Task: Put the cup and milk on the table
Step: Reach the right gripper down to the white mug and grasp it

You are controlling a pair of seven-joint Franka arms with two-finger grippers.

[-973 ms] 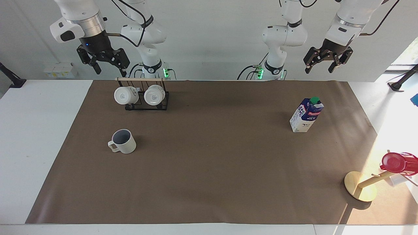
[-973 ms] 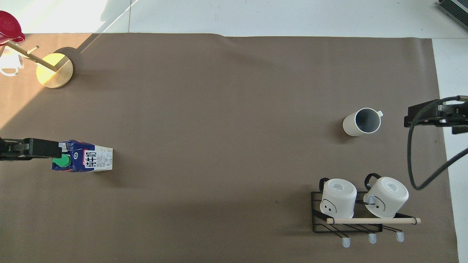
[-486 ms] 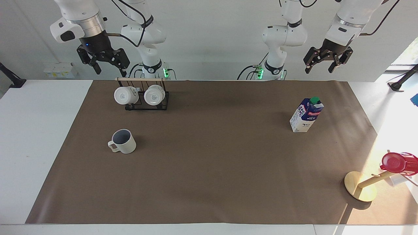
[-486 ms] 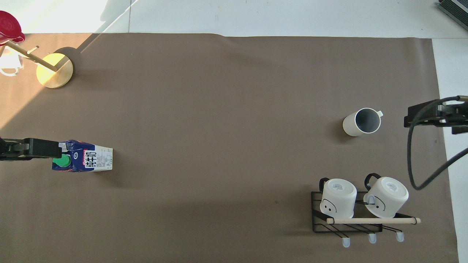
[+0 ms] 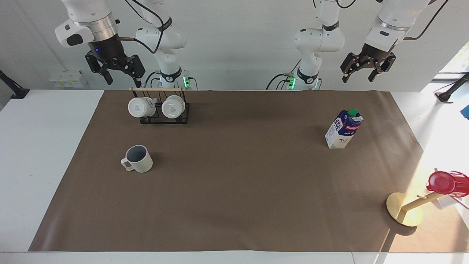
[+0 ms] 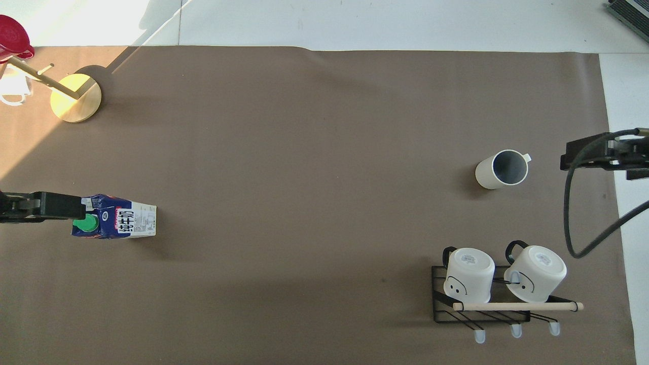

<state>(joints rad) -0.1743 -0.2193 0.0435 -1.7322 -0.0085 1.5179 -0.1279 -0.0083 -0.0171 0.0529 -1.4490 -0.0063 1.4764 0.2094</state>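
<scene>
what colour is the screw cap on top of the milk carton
Green, on the tall blue-and-white gable-top milk carton; clearest in the facing view.

Plain white wall [image 5: 238,47] up top, and strong sunlight [image 5: 439,154] spills in over the worktop [image 5: 36,146] corner from a window [image 5: 458,58].

Overhead frame edges are cutting off both arms, showing only part of the left claw [image 6: 40,207] and right claw [image 6: 603,158]; carton's [image 6: 114,223] small print is staying unreadable.
</scene>
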